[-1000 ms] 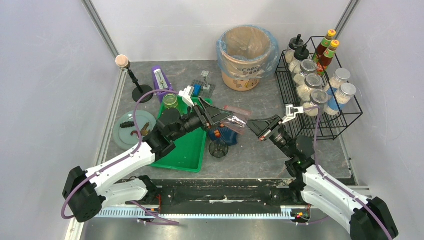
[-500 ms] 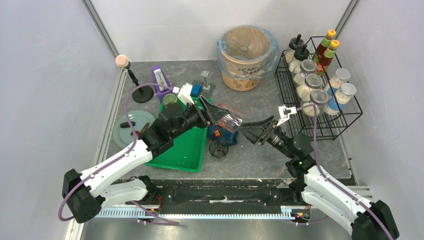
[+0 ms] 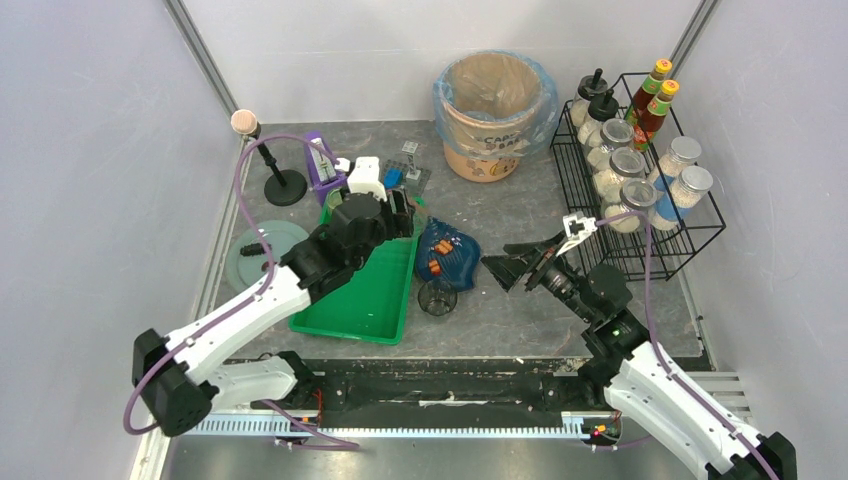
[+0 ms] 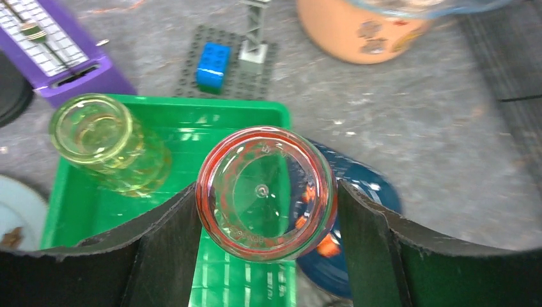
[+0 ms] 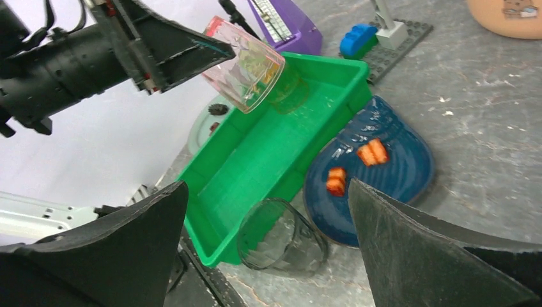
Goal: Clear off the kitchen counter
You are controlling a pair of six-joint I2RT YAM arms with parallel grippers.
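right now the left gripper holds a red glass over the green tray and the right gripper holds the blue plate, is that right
The last part is wrong: the right gripper is open and empty; the blue plate lies on the counter, as the right wrist view shows. The rest stands.

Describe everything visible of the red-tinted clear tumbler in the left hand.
The red-tinted clear tumbler looks like glass or clear plastic: round, slightly tapered, with a redder rim and a small centre dot on its base. It appears empty and undamaged. It is held tilted in the air above the far end of the green plastic tray, touching nothing but the left hand, whose two black fingers press its opposite sides.
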